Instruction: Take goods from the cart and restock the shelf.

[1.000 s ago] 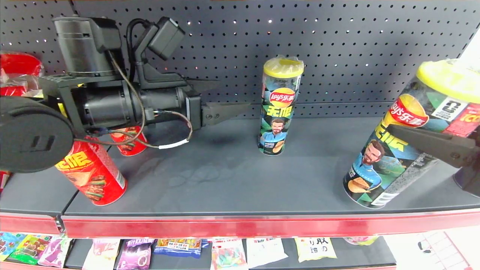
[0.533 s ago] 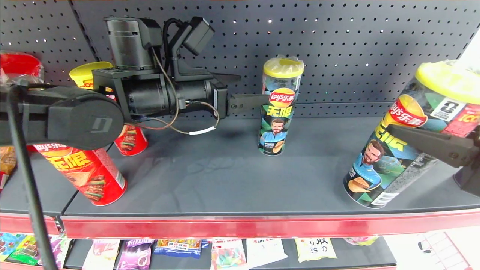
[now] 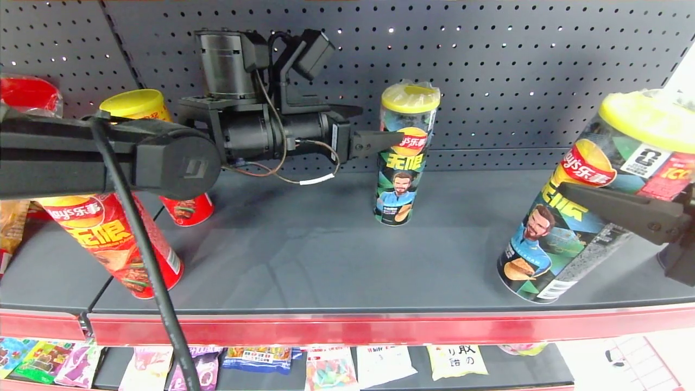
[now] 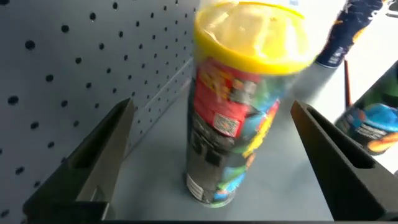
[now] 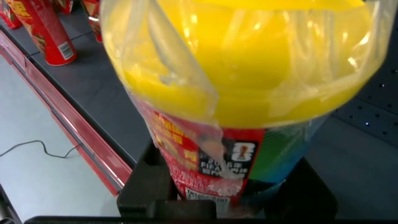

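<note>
A blue-green chips can (image 3: 404, 163) with a yellow lid stands upright near the back of the grey shelf (image 3: 326, 260). My left gripper (image 3: 380, 126) is open at the can's upper part. In the left wrist view the can (image 4: 242, 106) stands between its spread fingers (image 4: 106, 162), with gaps on both sides. My right gripper (image 3: 597, 190) is shut on a second chips can (image 3: 575, 206) of the same kind. This can is tilted over the shelf's front right, its yellow lid (image 5: 249, 56) close to the wrist camera. Whether its base touches the shelf I cannot tell.
Red chips cans (image 3: 114, 239) (image 3: 187, 209) stand at the shelf's left, under the left arm. A black cable (image 3: 146, 260) hangs from that arm across them. The pegboard wall (image 3: 516, 65) closes the back. The red front lip (image 3: 347, 328) edges the shelf, above snack packets (image 3: 326, 366).
My left arm has moved right along the shelf's back; its open fingers now reach the standing can. The right gripper and its can have barely moved.
</note>
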{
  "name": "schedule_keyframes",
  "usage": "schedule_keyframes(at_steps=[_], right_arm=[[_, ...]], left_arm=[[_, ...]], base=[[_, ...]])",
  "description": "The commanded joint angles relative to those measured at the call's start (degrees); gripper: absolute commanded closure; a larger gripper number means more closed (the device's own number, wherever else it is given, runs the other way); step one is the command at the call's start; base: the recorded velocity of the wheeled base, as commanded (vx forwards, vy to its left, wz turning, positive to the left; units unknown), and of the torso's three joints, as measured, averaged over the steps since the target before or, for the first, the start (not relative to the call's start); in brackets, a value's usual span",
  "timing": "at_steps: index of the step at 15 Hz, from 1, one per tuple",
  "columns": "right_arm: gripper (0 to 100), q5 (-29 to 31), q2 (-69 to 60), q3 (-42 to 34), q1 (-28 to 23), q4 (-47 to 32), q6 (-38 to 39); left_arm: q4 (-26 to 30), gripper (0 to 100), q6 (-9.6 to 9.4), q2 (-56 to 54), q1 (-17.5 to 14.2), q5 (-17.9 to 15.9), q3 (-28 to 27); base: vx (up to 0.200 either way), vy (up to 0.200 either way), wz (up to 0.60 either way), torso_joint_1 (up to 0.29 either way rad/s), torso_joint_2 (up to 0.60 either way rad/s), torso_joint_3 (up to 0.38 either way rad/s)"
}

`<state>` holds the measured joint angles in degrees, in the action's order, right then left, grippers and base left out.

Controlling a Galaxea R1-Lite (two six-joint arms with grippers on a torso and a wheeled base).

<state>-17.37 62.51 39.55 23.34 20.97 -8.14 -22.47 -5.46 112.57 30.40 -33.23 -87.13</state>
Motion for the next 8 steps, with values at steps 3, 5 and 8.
schedule_keyframes(at_steps=[3,5,8], right_arm=[[100,0.0,0.7,0.2,0.0,0.0,0.0],[100,0.0,0.7,0.1,0.0,0.0,0.0],[100,0.0,0.7,0.1,0.0,0.0,0.0]], left_arm=[[-0.1,0,0.01,3.0,0.1,-0.5,-2.8],[-0.2,0,0.01,3.1,0.2,-0.6,-2.9],[-0.2,0,-0.08,3.4,1.1,-0.9,-2.9]], base=[[0.000,0.000,0.00,0.000,0.00,0.000],[0.000,0.000,0.00,0.000,0.00,0.000],[0.000,0.000,0.00,0.000,0.00,0.000]])
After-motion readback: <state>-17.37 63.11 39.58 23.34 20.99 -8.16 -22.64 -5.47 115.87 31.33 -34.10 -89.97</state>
